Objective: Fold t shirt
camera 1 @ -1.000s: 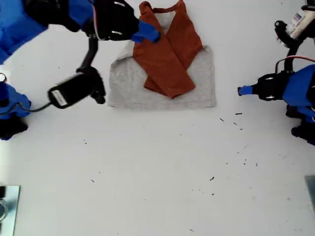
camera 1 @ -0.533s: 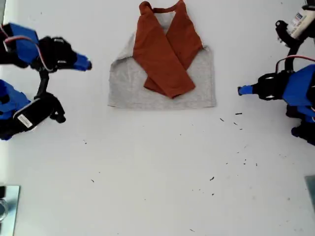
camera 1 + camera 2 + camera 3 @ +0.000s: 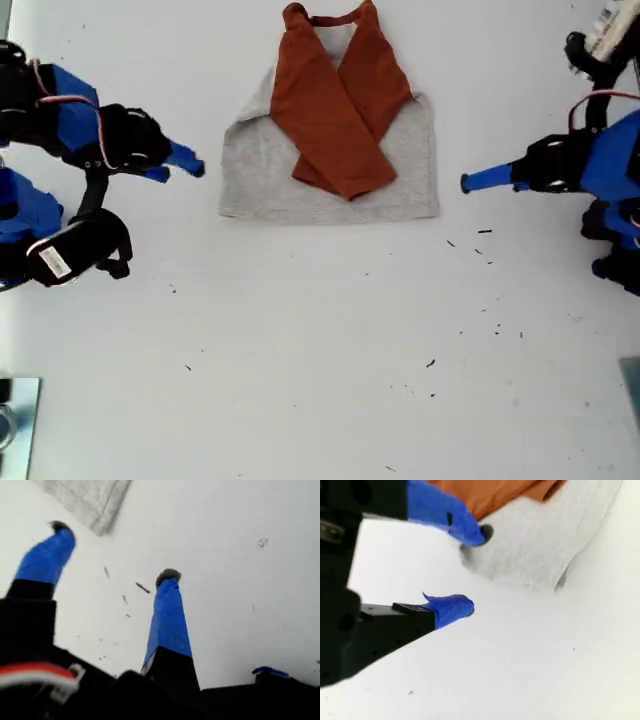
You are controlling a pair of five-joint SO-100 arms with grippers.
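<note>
Both arms have shifted: my second claw (image 3: 190,165) has backed off the collar to the t shirt's (image 3: 330,185) side edge, and my first claw (image 3: 468,182) has reached nearer its opposite edge. The shirt lies flat on the desk (image 3: 320,350) between the two claws, just ahead of each, touching neither. Both claws stand apart and empty. The sleeves (image 3: 335,110) are already crossed over the body; folding the body seems left.

Bare white table (image 3: 330,350) around the t shirt (image 3: 330,160), with open gaps beside both its side edges.
</note>
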